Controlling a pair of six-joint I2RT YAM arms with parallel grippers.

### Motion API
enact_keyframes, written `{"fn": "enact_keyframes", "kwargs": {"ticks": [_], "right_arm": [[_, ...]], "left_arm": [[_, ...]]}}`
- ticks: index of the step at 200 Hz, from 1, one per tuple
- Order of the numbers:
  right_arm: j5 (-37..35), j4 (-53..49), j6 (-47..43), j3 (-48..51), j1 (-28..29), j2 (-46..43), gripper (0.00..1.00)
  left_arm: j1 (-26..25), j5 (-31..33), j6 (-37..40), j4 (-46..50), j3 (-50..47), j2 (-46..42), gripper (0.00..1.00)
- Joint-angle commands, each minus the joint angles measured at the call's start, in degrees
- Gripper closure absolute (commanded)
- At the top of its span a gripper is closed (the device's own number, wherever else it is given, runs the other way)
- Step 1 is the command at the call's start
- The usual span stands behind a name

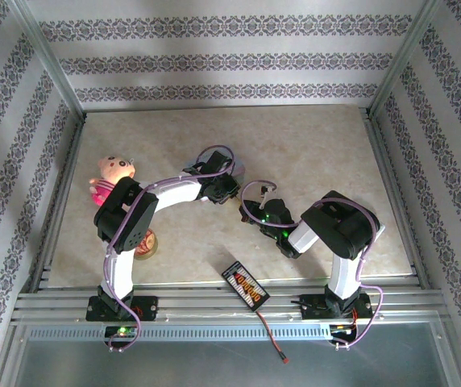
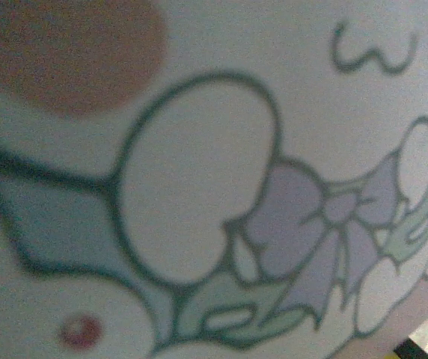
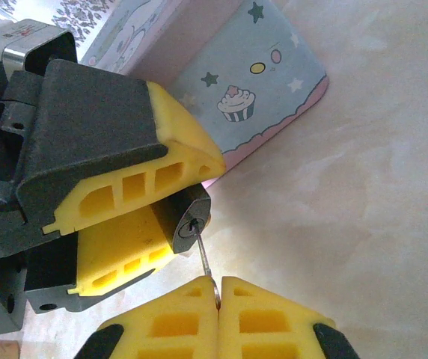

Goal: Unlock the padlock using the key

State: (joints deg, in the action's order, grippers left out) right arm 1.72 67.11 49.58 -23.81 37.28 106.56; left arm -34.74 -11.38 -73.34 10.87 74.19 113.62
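The pale marbled table [image 1: 311, 153] looks smooth and matt, and on it is the pale blue tin [image 3: 274, 82], a flat box with rounded corners, printed with stars and a cupcake and edged in pink. Just in front of the tin, the left gripper [image 3: 190, 203] pinches the padlock [image 3: 182, 218] between its yellow, hollow-celled pads [image 3: 176, 161], jaws narrow around the small, dark, rounded body; the shackle is hidden between them. From below, the right gripper [image 3: 218, 299] is pressed fully together on the head of the key [image 3: 205, 258], whose thin silver shaft runs straight up into the keyhole [image 3: 192, 224]. The step in hand looks to be the turn. It would go best as a roll of the right wrist about the shaft's own line, with no sideways push, since so slim a key could bend or slip, while the left grip holds firm so the slick little body does not spin with it
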Motion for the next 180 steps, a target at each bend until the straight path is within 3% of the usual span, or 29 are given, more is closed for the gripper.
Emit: {"fn": "enact_keyframes", "kwargs": {"ticks": [1,180], "right_arm": [[-1.77,3.07,-0.36,-0.09,0.16,-1.18,1.0],[4.65,1.64,2.16,-1.57,0.32,1.81,1.0]], "left_arm": [[0.11,-3.13,-2.24,-0.28,-1.15,-0.51,0.81],[0.02,-4.35,-2.58,-0.3,0.17,0.42,0.81]]}}
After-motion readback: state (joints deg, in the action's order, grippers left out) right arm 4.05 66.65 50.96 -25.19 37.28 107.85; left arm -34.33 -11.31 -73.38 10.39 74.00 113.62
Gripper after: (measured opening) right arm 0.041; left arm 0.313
